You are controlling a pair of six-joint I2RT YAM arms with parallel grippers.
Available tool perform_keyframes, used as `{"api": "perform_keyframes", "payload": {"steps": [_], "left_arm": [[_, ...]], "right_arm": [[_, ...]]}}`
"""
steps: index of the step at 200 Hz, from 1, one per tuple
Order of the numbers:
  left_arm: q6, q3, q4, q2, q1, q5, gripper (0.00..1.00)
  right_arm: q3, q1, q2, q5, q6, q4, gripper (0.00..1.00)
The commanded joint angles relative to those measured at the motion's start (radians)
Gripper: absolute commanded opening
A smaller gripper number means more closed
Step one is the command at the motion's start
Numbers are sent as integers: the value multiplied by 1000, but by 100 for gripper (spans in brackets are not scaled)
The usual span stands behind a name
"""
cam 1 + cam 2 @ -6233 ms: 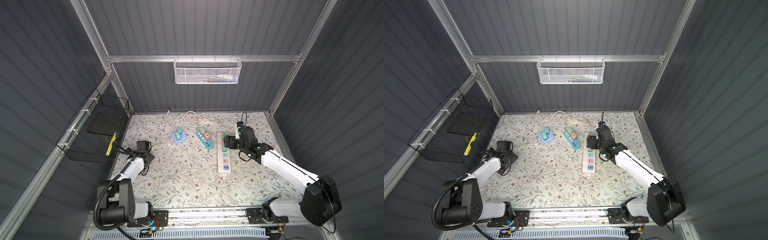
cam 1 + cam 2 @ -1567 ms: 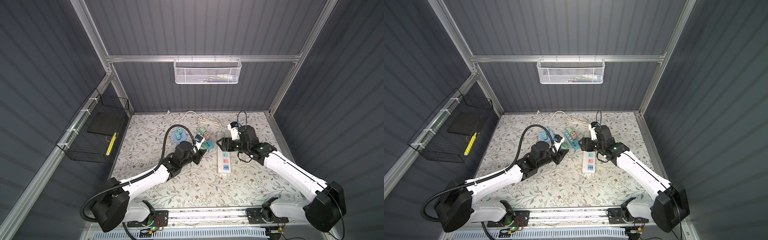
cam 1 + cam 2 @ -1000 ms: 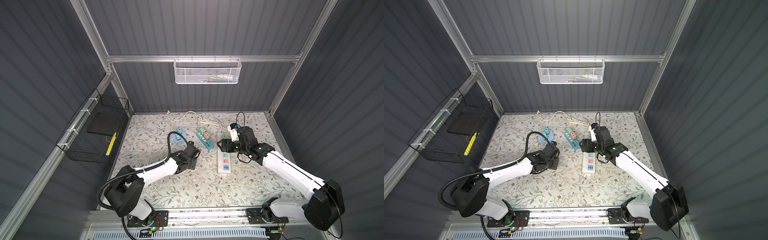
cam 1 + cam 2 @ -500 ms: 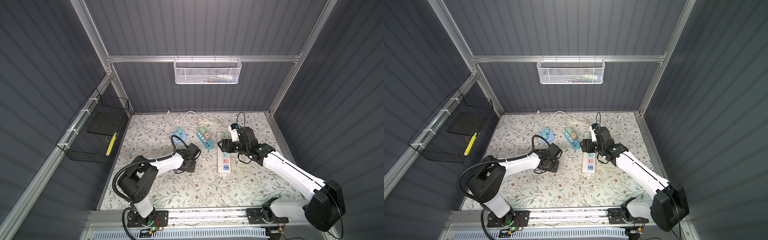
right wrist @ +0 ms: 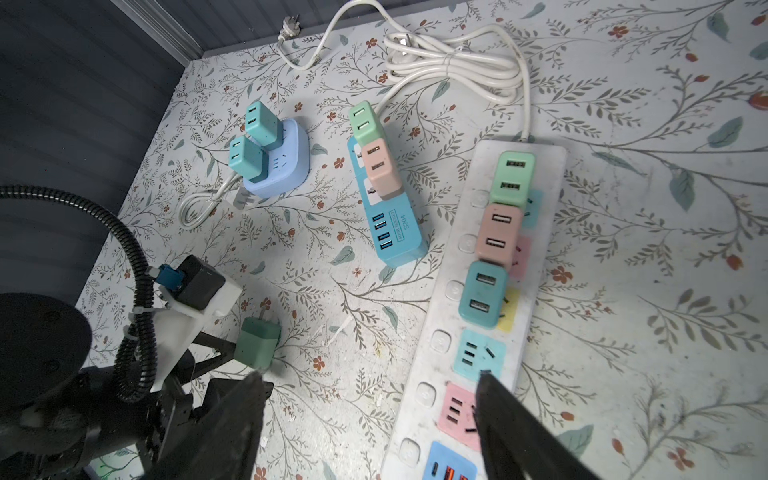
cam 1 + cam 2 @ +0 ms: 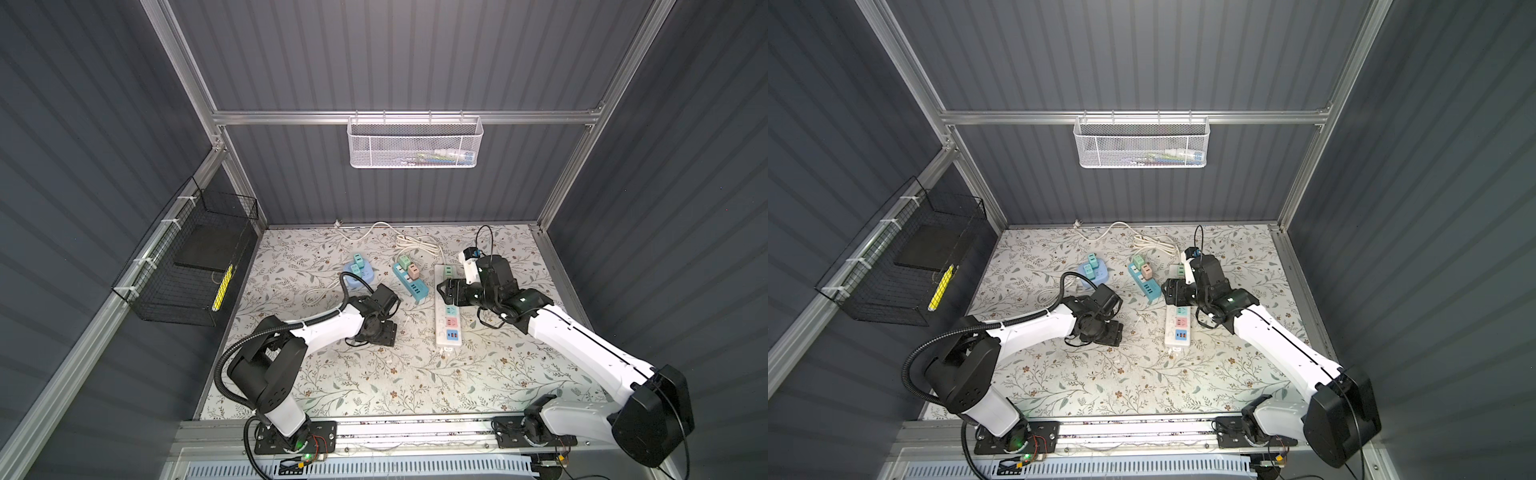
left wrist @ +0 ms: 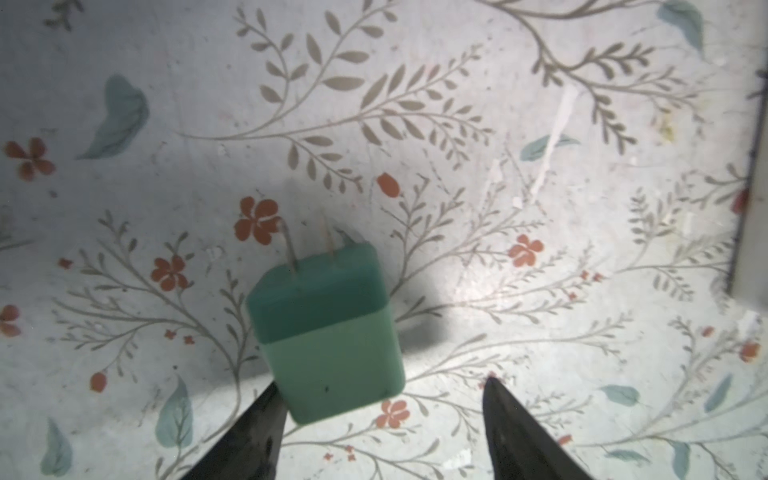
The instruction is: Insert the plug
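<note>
A two-tone green plug (image 7: 328, 332) lies on the flowered mat, prongs pointing away from my left gripper (image 7: 382, 384). The jaws are open: one fingertip (image 7: 266, 407) touches the plug's corner, the other stands well clear. In both top views that wrist (image 6: 374, 309) hides the plug. My right gripper (image 5: 370, 374) hangs open and holds nothing, one finger over the white power strip (image 5: 432, 316), which carries three plugs. Beyond them a teal socket (image 5: 478, 353) and a pink socket (image 5: 457, 409) are free. The green plug (image 5: 257, 343) lies left of the strip (image 6: 448, 328).
A blue strip (image 6: 411, 282) holds a green and a pink plug. A round pale-blue socket (image 6: 358, 276) holds two teal plugs. White cables (image 6: 415, 245) coil at the back. A black wire basket (image 6: 191, 266) hangs on the left wall.
My left arm drew back from the blue strip to the mat's middle and came down low. Its jaws opened and let go of the green plug. The right arm barely moved.
</note>
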Motion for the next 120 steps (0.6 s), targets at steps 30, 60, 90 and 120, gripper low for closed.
{"api": "perform_keyframes", "payload": {"steps": [30, 60, 90, 120], "left_arm": [[-61, 25, 43, -1, -26, 94, 71], [-74, 71, 96, 51, -38, 114, 70], [-62, 135, 128, 111, -44, 90, 69], [-13, 194, 130, 189, -43, 30, 69]], "right_arm": [[-14, -11, -4, 16, -16, 9, 80], [-14, -17, -2, 17, -17, 6, 80], [-14, -26, -13, 19, -18, 1, 81], [-13, -30, -24, 22, -23, -10, 80]]}}
